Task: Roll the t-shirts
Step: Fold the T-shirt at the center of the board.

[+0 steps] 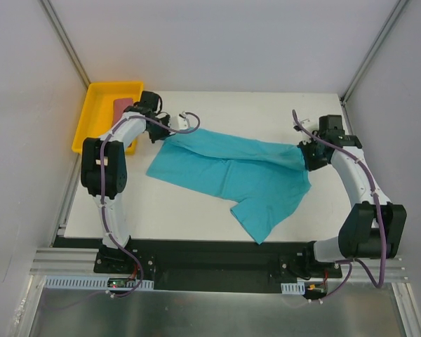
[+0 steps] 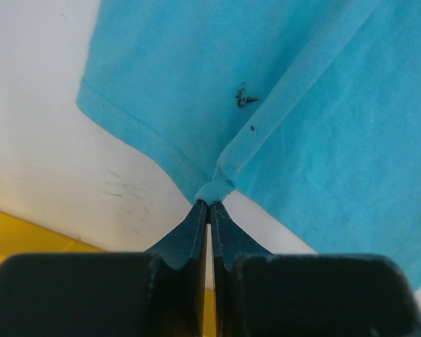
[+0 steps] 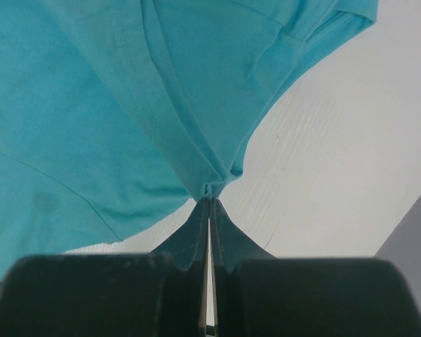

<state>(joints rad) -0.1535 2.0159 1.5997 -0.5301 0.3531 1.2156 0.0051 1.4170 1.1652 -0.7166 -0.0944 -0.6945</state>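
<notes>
A turquoise t-shirt [image 1: 231,172] is stretched across the white table between both arms, one sleeve hanging toward the near edge. My left gripper [image 1: 170,128] is shut on the shirt's far left corner; the left wrist view shows the pinched fold [image 2: 214,188] at its fingertips [image 2: 209,203] and a small dark mark [image 2: 244,96]. My right gripper [image 1: 305,153] is shut on the shirt's right edge, seen bunched at the tips [image 3: 209,200] in the right wrist view, where the cloth [image 3: 112,119] hangs lifted. A dusty rose-red shirt [image 1: 119,107] lies in the yellow tray.
The yellow plastic tray [image 1: 91,112] stands at the far left corner, just behind the left arm. White walls enclose the table [image 1: 196,217] on three sides. A black base rail [image 1: 210,256] runs along the near edge.
</notes>
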